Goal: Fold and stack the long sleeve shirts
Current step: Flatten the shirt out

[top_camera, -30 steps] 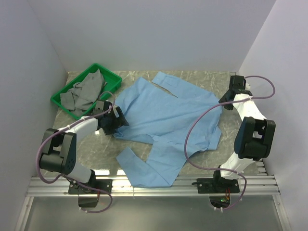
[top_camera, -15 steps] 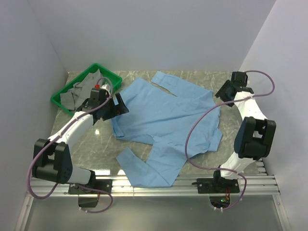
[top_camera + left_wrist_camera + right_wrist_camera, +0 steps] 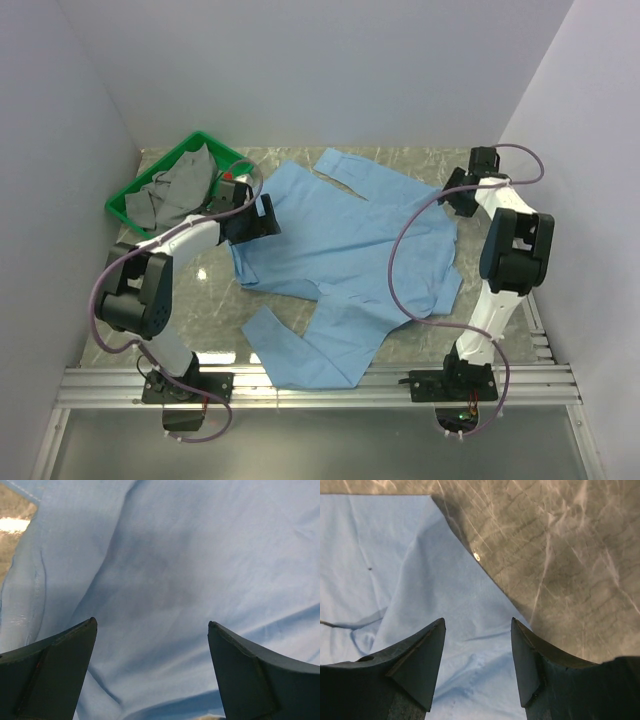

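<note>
The light blue shirt (image 3: 345,250) lies spread out on a grey, stone-looking table (image 3: 410,160) with white walls (image 3: 300,70) around it. The left gripper (image 3: 151,622) is wide open and empty, with the shirt right under it. The right gripper (image 3: 477,621) is open too, over the shirt's edge, with bare table just past it.

your left arm (image 3: 180,240) and right arm (image 3: 512,248) are white links with black joints, looping mauve cables (image 3: 389,270), dark wedge-shaped claw fingers (image 3: 55,675).
</note>
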Motion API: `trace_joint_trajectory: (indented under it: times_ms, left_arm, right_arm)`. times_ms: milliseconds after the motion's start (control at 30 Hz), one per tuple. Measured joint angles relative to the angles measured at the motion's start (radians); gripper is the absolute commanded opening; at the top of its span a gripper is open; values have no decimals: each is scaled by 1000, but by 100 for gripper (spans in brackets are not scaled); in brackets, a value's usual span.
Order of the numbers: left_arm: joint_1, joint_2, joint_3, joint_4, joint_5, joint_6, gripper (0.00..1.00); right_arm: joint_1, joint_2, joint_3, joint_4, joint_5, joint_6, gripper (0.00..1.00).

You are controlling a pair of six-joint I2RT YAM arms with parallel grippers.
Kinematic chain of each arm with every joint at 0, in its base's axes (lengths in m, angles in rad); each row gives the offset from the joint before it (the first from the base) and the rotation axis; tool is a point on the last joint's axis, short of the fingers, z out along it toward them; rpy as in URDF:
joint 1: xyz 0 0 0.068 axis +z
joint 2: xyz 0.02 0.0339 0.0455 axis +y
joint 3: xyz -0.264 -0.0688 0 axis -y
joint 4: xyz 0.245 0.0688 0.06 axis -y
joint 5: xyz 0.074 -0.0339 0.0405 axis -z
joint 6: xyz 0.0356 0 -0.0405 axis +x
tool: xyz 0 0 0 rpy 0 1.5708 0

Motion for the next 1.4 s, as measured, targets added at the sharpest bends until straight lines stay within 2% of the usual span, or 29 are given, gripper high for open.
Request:
trace_joint_trajectory:
  times_ms: [367, 567, 667, 767, 800, 867, 900, 933, 1200, 1400]
  left_arm:
    - [-2, 24, -117, 25, -75, -18, 99]
    - [-2, -21, -163, 27, -100, -26, 99]
    - [-2, -46, -184, 8, -120, -27, 99]
    - [-2, -68, -200, -17, -132, -26, 99]
    - [-2, -75, -206, -25, -136, -26, 99]
    - [-2, -90, -218, -39, -143, -25, 99]
    - [-2, -98, -223, -49, -147, -25, 99]
    - [-1, -105, -228, -59, -149, -25, 99]
    - [8, -139, -259, -78, -166, -21, 98]
    - [9, -143, -261, -82, -179, -16, 98]
  right_arm:
    - [-1, 118, 107, -61, -13, -55, 65]
    - [16, 164, 143, -117, -5, -75, 63]
    - [35, 165, 144, -144, 1, -76, 55]
    - [50, 167, 140, -169, 12, -77, 40]
    - [54, 166, 136, -169, 16, -77, 29]
    - [58, 165, 130, -167, 20, -79, 17]
    - [60, 163, 127, -168, 25, -77, 5]
    - [63, 159, 121, -168, 27, -77, 0]
    - [85, 30, 52, -213, 62, -48, 0]
    - [219, -215, 41, -211, 173, -27, 0]
